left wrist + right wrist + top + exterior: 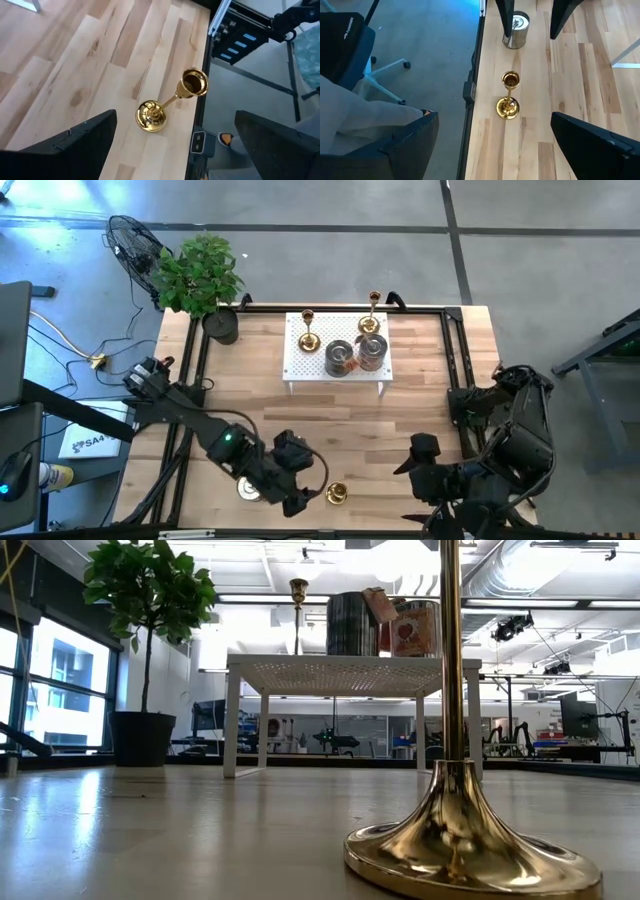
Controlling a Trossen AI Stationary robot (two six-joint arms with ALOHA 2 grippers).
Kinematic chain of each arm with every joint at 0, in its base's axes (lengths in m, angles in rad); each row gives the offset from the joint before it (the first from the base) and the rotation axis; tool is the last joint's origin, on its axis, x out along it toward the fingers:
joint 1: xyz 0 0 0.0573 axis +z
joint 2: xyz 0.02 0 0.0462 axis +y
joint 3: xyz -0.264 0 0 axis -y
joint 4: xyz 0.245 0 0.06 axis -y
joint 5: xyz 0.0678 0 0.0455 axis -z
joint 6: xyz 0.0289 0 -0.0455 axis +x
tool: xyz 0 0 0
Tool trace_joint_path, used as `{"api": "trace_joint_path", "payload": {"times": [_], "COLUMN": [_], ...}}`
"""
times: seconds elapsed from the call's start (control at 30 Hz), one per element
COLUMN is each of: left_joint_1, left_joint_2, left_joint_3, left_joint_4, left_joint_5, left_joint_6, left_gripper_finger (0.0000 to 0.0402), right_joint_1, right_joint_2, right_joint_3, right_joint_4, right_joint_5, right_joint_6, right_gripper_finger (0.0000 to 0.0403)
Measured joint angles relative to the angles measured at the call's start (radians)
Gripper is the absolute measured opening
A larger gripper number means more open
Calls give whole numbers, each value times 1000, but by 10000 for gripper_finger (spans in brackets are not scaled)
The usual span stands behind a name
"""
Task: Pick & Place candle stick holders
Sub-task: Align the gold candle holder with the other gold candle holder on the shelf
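Left hand (170, 145) open over shiny gold brass stick (167, 102), upright

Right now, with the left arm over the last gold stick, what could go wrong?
1. The gold candlestick stands near the table's front edge; a glancing touch from the open left tool could tip it off.
2. The silver holder sits right by that tool and could be knocked.
3. The white rack is already crowded.

Two dark, matte-black jointed arms are seen, the left arm (225, 445) marked by a small green light and the right arm (515, 440) built of bulky rounded housings.
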Motion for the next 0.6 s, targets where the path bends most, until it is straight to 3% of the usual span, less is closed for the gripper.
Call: {"api": "trace_joint_path", "payload": {"times": [0.3, 0.6], "left_joint_1": [-25, -25], "left_joint_2": [70, 129], "left_joint_3": [0, -1], "left_joint_4": [69, 132], "left_joint_5": [-57, -20], "left_joint_6": [0, -4], "left_gripper_finger": [399, 399], "right_joint_1": [34, 64], "right_joint_2": [0, 0], "right_joint_3": [0, 0], "right_joint_4": [1, 2], "right_joint_5": [5, 7], "right_joint_6": [0, 4], "right_gripper_finger": [378, 378]}}
